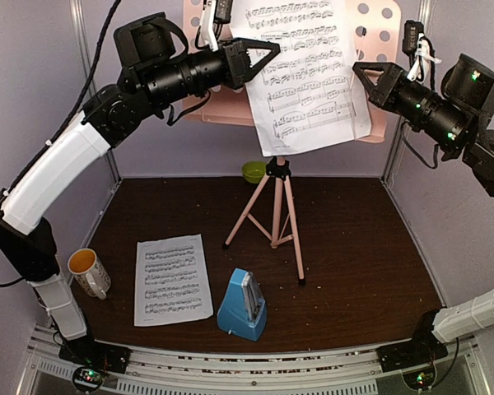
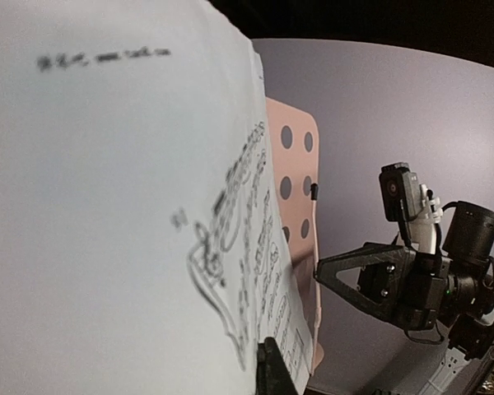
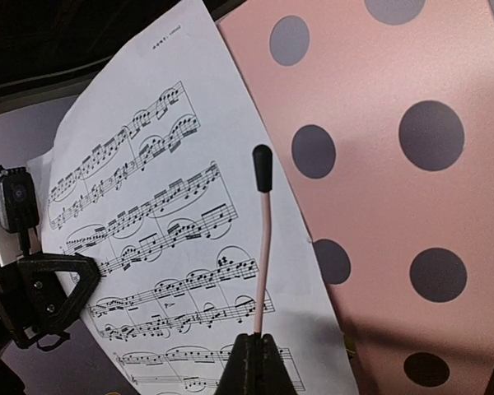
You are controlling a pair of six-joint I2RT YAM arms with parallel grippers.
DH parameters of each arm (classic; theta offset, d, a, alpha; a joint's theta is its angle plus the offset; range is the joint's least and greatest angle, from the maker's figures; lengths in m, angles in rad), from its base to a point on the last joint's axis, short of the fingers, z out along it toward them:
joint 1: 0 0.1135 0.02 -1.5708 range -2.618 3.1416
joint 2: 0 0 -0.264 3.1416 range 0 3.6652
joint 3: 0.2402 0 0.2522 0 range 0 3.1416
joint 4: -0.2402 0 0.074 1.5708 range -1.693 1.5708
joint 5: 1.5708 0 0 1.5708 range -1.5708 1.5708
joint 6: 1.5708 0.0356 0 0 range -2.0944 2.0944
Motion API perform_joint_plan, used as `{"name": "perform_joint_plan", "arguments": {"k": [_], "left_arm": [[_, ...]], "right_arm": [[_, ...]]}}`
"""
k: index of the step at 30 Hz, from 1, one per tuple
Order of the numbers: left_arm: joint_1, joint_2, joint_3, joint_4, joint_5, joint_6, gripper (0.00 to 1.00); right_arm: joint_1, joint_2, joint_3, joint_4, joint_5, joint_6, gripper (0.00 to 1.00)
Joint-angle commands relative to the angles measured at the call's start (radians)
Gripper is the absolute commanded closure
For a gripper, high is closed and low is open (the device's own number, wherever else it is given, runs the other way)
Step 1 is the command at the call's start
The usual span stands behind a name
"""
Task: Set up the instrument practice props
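Both grippers are up at the pink stand (image 1: 380, 33), with the left gripper (image 1: 273, 51) pinching the upright page (image 1: 305, 74).

My left wrist view is mostly blurred paper. One finger (image 2: 272, 370) shows and the other hides behind the sheet. The page's long axis runs up and down, with its top leaning toward the left gripper. Its staves run across toward the right gripper (image 1: 361, 76), whose jaws are closed partway along the holder rod (image 3: 263, 239); I can't tell whether it grips it. The desk's top is cut off overhead. Well below both grippers lie the flat page (image 1: 173, 280) and the upright metronome (image 1: 243, 306).
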State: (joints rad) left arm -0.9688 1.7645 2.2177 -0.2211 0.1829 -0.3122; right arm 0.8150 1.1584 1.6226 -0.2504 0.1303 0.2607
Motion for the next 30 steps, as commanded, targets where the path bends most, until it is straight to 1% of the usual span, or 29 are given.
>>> {"name": "perform_joint_plan", "arguments": {"k": [1, 5, 8, 16, 22, 27, 30], "left_arm": [[-0.004, 0.013, 0.037, 0.011, -0.027, 0.028, 1.00], [-0.002, 0.091, 0.185, -0.053, -0.029, 0.084, 1.00], [-0.001, 0.139, 0.259, -0.050, -0.003, 0.124, 1.00], [0.005, 0.208, 0.370, 0.014, 0.064, 0.287, 1.00], [0.010, 0.208, 0.405, 0.039, 0.100, 0.447, 1.00], [0.013, 0.213, 0.410, 0.044, 0.178, 0.515, 1.00], [0.013, 0.221, 0.410, 0.037, 0.188, 0.525, 1.00]], "right_arm": [[-0.008, -0.025, -0.026, 0.016, -0.039, -0.026, 1.00], [-0.008, -0.033, -0.039, 0.027, -0.066, -0.043, 1.00], [-0.007, -0.031, -0.038, 0.024, -0.086, -0.050, 1.00], [-0.008, -0.026, -0.040, 0.024, -0.107, -0.049, 1.00], [-0.007, -0.034, -0.047, 0.022, -0.109, -0.052, 1.00], [-0.008, -0.037, -0.054, 0.023, -0.109, -0.052, 1.00], [-0.008, -0.040, -0.058, 0.025, -0.109, -0.051, 1.00]]}}
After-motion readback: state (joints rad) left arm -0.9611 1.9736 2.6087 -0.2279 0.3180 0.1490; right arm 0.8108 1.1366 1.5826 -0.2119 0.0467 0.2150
